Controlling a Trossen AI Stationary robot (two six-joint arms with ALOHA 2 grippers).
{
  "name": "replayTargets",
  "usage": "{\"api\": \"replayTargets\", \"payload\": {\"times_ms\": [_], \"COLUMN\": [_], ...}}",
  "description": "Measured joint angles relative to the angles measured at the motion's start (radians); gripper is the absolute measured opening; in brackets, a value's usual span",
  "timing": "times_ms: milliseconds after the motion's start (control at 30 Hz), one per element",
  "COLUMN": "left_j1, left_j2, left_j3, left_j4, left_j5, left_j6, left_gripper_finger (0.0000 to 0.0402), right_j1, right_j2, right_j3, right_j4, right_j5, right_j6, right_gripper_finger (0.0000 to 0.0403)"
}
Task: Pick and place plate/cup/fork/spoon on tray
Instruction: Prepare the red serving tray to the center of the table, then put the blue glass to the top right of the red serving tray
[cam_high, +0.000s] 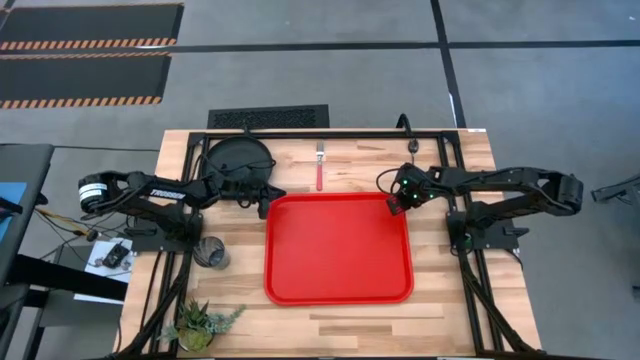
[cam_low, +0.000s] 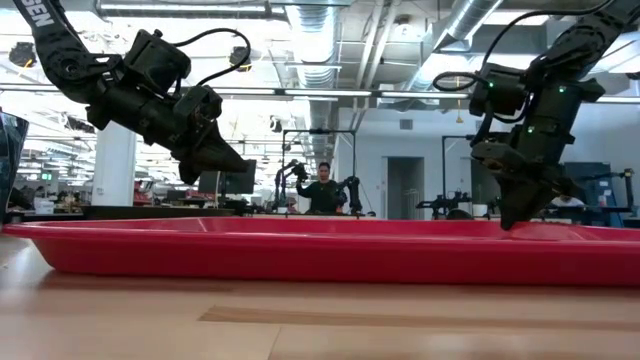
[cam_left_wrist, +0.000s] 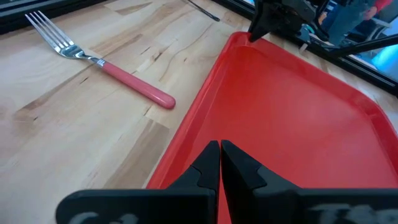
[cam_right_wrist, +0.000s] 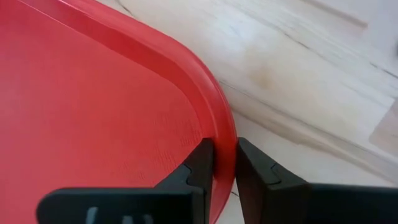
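high view: you see the big bright red rectangular plastic tray (cam_high: 338, 250) lying on the light wooden table (cam_high: 440, 320), with nothing resting inside it.
right gripper: your right gripper (cam_right_wrist: 224, 163) sits at the tray's far right corner; its two dark fingers straddle the raised rim, one inside and one outside, not yet closed onto it.
left gripper: your left gripper (cam_left_wrist: 220, 163) hovers above the tray's far left corner, fingers pressed together, holding nothing.
red-handled fork: the slim fork with silver tines and a red handle (cam_high: 319, 166) lies on the bare wood just beyond the tray's far edge, apart from it, tines pointing away from the tray.
black plate: the large round matte-black plate (cam_high: 238, 157) rests at the far left of the table, partly under the left arm.
smoky cup: the small dark see-through tumbler (cam_high: 212, 253) stands left of the tray, near the left arm's base.
plant: a small potted green plant (cam_high: 199, 326) sits at the near left corner.
spoon: you cannot tell where it is from these views.
low view: a person (cam_low: 321, 192) stands in the room well behind the table.
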Motion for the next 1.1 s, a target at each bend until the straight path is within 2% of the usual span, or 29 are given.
{"api": "replayTargets", "payload": {"times_ms": [433, 533, 867, 1100], "left_j1": [0.0, 0.0, 0.0, 0.0], "left_j2": [0.0, 0.0, 0.0, 0.0], "left_j3": [0.0, 0.0, 0.0, 0.0], "left_j4": [0.0, -0.001, -0.002, -0.004], "left_j5": [-0.005, -0.005, -0.004, -0.003], "left_j6": [-0.001, -0.001, 0.004, 0.009], "left_gripper_finger": [0.0, 0.0, 0.0, 0.0], "right_j1": [-0.001, -0.001, -0.001, -0.001], "right_j2": [0.0, 0.0, -0.001, -0.001], "right_j3": [0.0, 0.0, 0.001, 0.087], "right_j4": [0.001, 0.001, 0.0, -0.088], "right_j5": [0.002, 0.003, 0.007, 0.007], "right_j6": [-0.016, -0.023, -0.036, -0.109], "right_gripper_finger": [0.0071, 0.0087, 0.0178, 0.0187]}}
